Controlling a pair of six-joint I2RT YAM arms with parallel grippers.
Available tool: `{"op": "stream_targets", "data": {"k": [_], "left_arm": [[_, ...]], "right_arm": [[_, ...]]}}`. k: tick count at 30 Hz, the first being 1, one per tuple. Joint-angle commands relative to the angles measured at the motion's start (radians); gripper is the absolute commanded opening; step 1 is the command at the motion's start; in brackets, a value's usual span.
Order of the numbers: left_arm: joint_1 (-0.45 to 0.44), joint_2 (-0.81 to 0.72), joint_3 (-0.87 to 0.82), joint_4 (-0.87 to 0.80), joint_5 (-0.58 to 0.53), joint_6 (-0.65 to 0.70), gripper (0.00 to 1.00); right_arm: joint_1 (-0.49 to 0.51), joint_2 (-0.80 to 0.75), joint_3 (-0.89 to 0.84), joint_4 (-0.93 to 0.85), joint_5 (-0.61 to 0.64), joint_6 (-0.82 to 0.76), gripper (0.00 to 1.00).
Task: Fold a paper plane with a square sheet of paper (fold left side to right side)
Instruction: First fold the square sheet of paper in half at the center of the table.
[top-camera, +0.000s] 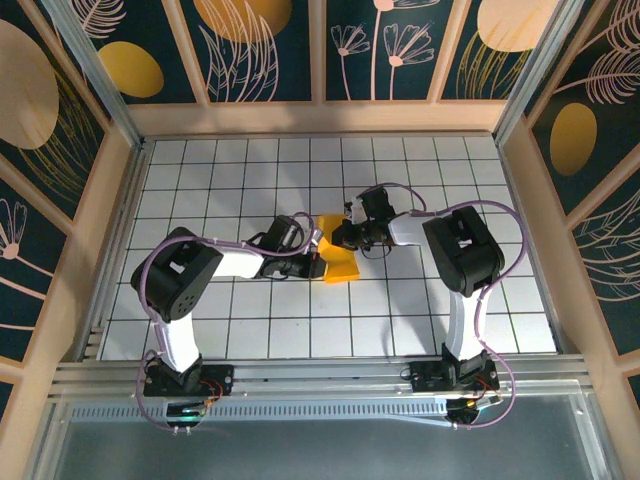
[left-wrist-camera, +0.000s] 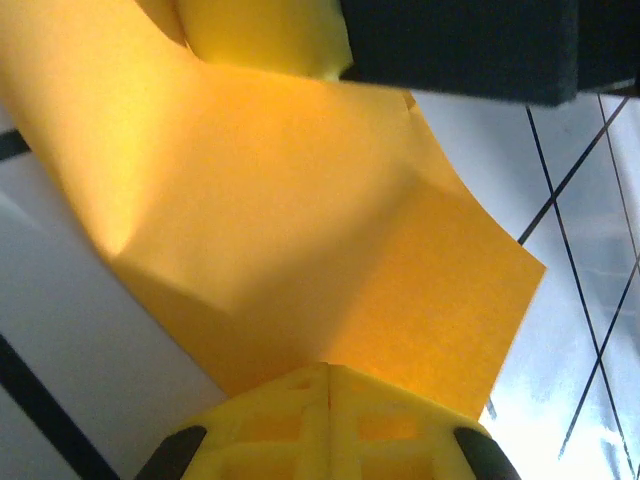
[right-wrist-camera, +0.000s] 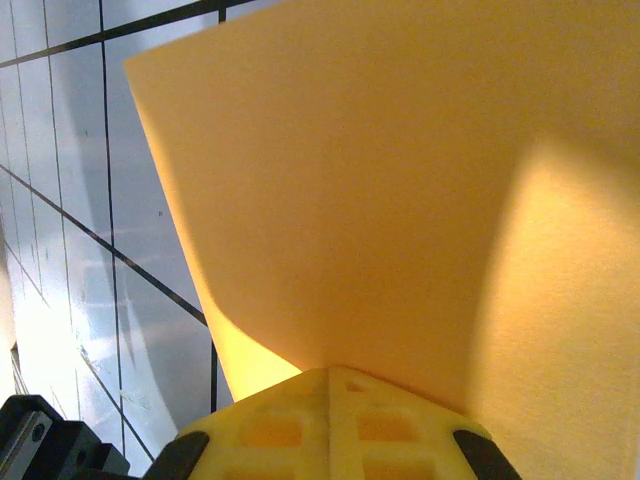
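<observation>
1. The left gripper (left-wrist-camera: 328, 390) is pressed together, pinching one edge of the thin orange-yellow square sheet of paper (left-wrist-camera: 300, 230), which bows just ahead of it.
2. The right gripper (right-wrist-camera: 328, 392), close beside it, pinches another edge over the white gridded surface (top-camera: 250, 320).
3. This looks like the left-to-right fold in mid-carry. The next move calls for matching the edges, lowering the sheet and pressing the crease.

The flat white table (top-camera: 230, 330) is ruled with thin black lines into a grid of square tiles and closed in by pale wooden walls at the far edge and both sides. Silver metal rails (top-camera: 320, 375) run along its near edge. Near the middle is a bent square sheet of thin orange-yellow paper (top-camera: 340, 265), partly raised; whether its lower edge touches the tiles cannot be told.
</observation>
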Motion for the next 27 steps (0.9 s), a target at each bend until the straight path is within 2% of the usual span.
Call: {"op": "stream_targets", "data": {"k": [1, 16, 27], "left_arm": [[-0.029, -0.002, -0.050, -0.136, 0.044, 0.016, 0.00], [-0.053, -0.055, -0.094, -0.221, 0.041, 0.040, 0.00], [-0.058, -0.092, -0.136, -0.191, 0.050, 0.001, 0.00]], "right_arm": [[-0.006, 0.038, -0.046, -0.092, 0.114, -0.010, 0.00], [-0.006, 0.039, -0.041, -0.103, 0.117, -0.013, 0.00], [-0.006, 0.039, -0.043, -0.103, 0.116, -0.013, 0.00]]}}
